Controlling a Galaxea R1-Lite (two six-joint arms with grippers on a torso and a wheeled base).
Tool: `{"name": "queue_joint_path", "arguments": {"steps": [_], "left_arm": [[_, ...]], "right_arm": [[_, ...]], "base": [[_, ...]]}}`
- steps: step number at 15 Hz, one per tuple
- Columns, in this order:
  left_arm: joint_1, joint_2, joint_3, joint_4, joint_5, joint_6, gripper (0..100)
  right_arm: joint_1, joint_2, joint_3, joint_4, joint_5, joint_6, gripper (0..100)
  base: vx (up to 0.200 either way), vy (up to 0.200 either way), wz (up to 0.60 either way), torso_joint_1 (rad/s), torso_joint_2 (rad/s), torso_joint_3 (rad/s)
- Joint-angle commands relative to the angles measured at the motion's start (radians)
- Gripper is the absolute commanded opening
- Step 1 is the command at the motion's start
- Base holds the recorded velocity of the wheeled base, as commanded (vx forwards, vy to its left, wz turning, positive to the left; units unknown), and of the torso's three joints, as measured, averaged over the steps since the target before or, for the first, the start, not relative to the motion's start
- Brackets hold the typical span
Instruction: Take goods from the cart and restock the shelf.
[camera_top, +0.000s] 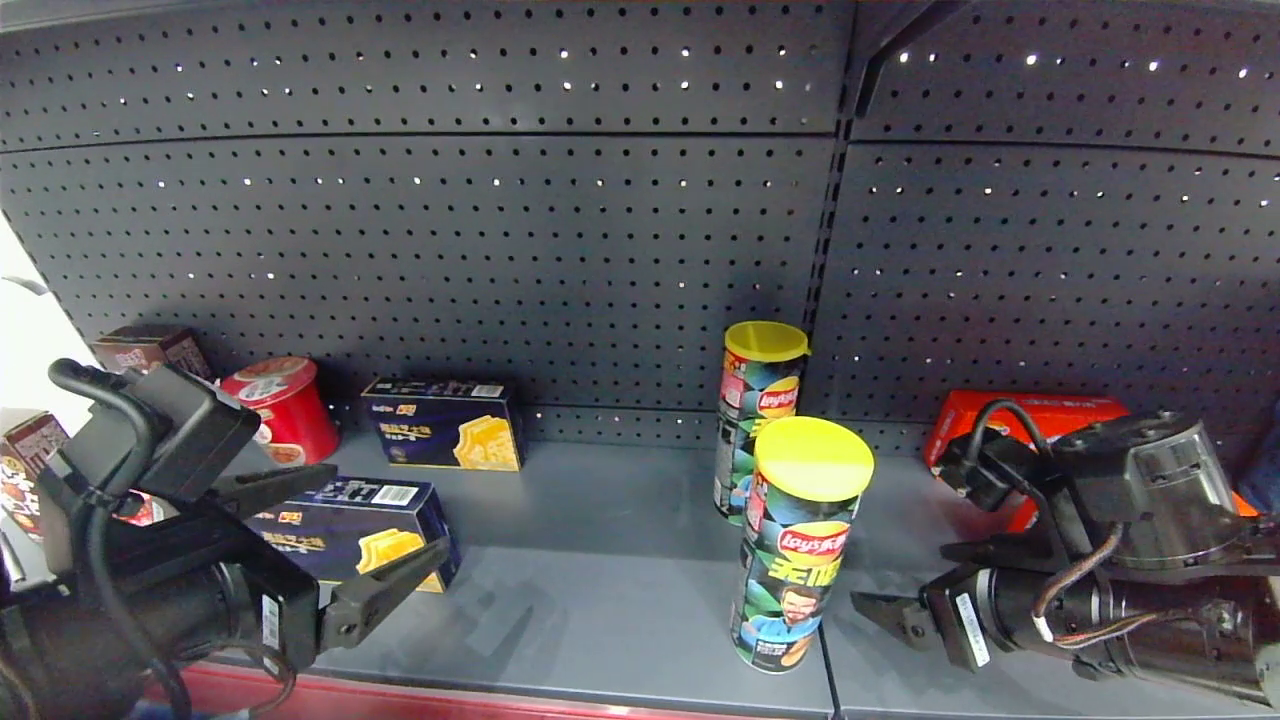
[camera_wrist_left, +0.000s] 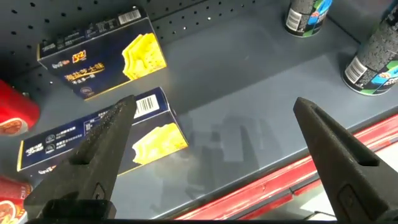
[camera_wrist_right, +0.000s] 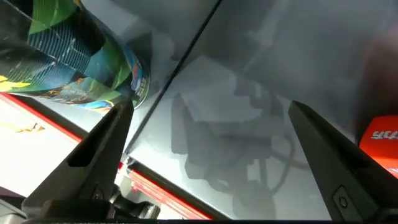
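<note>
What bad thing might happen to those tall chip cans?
1. The right gripper is open right beside the front chip can, which is tall, narrow and near the front of the shelf. A nudge could tip it off.
2. If it fell backward, it might hit the back chip can.

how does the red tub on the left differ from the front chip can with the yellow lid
The front chip can is tall and slim; the red tub is short and squat. The can has a plain yellow lid, the tub a red and white top. The can stands near the front edge, the tub far left toward the back panel. Both are round and stand on the shelf.
</note>
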Motion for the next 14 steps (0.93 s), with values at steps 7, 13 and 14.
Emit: {"name": "queue_joint_path", "arguments": {"steps": [7, 13, 14], "left_arm": [[0.0, 0.009, 0.01, -0.001, -0.001, -0.001, 100], [0.0, 0.009, 0.013, -0.001, -0.002, -0.001, 100], [0.0, 0.009, 0.013, -0.001, -0.004, -0.001, 100]], "right_arm": [[0.022, 0.039, -0.01, -0.026, 0.006, -0.002, 100], [0.034, 0.068, -0.034, -0.028, 0.004, -0.002, 100], [0.033, 0.064, -0.026, -0.028, 0.004, -0.002, 100]], "base": [[0.0, 0.0, 0.0, 0.0, 0.0, 0.0], [0.0, 0.0, 0.0, 0.0, 0.0, 0.0], [0.0, 0.0, 0.0, 0.0, 0.0, 0.0]]}}
